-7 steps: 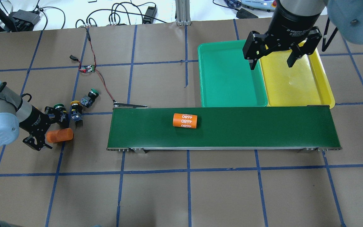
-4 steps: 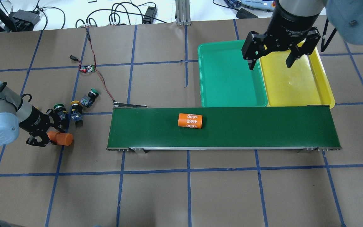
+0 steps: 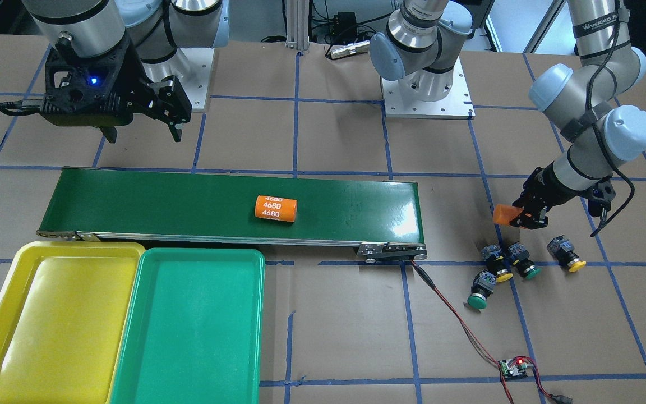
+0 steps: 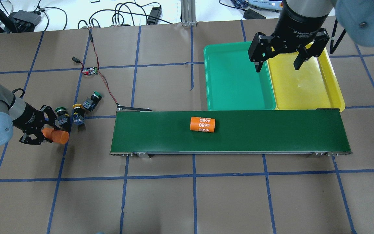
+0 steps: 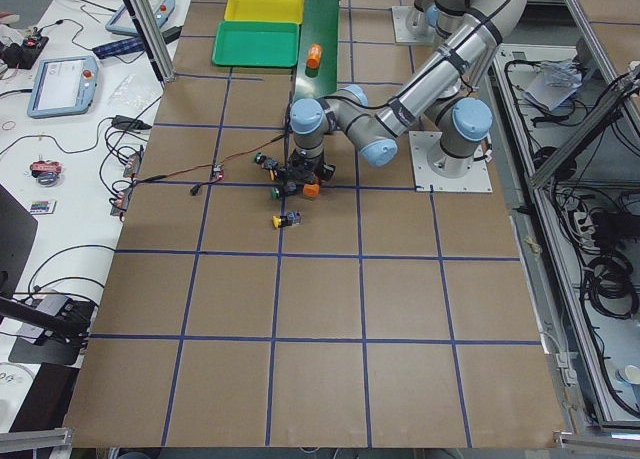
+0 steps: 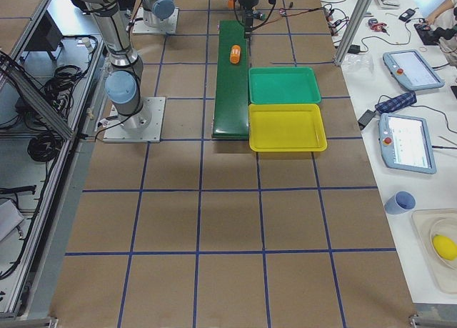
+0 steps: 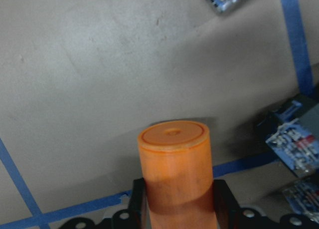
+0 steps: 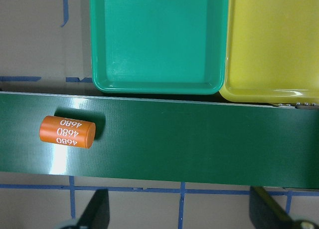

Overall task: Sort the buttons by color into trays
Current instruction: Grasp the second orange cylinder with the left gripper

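Four buttons lie on the brown table past the belt's end: a yellow-capped one (image 3: 563, 250) apart, another yellow one (image 3: 497, 262), and two green ones (image 3: 524, 262) (image 3: 480, 290) clustered. My left gripper (image 3: 526, 216) is shut on a plain orange cylinder (image 4: 57, 136), held just off the table beside that cluster; the left wrist view shows the cylinder (image 7: 173, 164) between the fingers. The green tray (image 4: 235, 78) and yellow tray (image 4: 304, 87) sit side by side behind the belt, with nothing in them. My right gripper (image 4: 277, 65) hangs open above their shared edge.
A long dark-green conveyor belt (image 4: 271, 130) carries an orange cylinder marked 4680 (image 4: 202, 124) near its middle. A red-and-black wire runs from the belt's end to a small circuit board (image 4: 91, 70). Cables lie along the far table edge.
My left gripper has shut on the plain orange cylinder and risen a little with it. The 4680 cylinder has ridden right along the belt. The right gripper has barely moved.
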`<state>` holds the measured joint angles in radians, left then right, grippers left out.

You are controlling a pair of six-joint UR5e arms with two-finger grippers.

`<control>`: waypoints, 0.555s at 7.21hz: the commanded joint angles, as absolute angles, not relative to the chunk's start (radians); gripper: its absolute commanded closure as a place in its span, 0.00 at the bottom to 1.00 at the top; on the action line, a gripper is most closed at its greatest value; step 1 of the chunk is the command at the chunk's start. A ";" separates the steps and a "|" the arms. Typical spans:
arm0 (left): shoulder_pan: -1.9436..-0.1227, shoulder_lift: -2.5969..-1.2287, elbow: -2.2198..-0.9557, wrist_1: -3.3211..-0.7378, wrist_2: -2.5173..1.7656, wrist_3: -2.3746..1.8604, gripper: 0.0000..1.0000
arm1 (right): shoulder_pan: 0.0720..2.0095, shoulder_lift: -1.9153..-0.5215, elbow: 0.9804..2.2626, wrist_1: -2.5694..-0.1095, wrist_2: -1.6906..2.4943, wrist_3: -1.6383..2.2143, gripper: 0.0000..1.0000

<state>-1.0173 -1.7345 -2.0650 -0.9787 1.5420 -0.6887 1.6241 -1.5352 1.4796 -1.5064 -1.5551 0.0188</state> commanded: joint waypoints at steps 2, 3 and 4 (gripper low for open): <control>-1.125 -1.632 -1.994 -1.115 1.529 -0.870 1.00 | 1.618 -1.536 1.480 -1.506 -1.555 0.018 0.00; -1.203 -1.622 -1.947 -1.202 1.526 -1.003 1.00 | 1.618 -1.536 1.480 -1.506 -1.555 0.018 0.00; -1.286 -1.615 -1.913 -1.254 1.481 -1.113 1.00 | 1.618 -1.534 1.480 -1.506 -1.555 0.018 0.00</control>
<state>-1.1881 -1.6286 -1.9582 -1.1781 1.5165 -0.9728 1.6187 -1.5352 1.4802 -1.5064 -1.5554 0.0184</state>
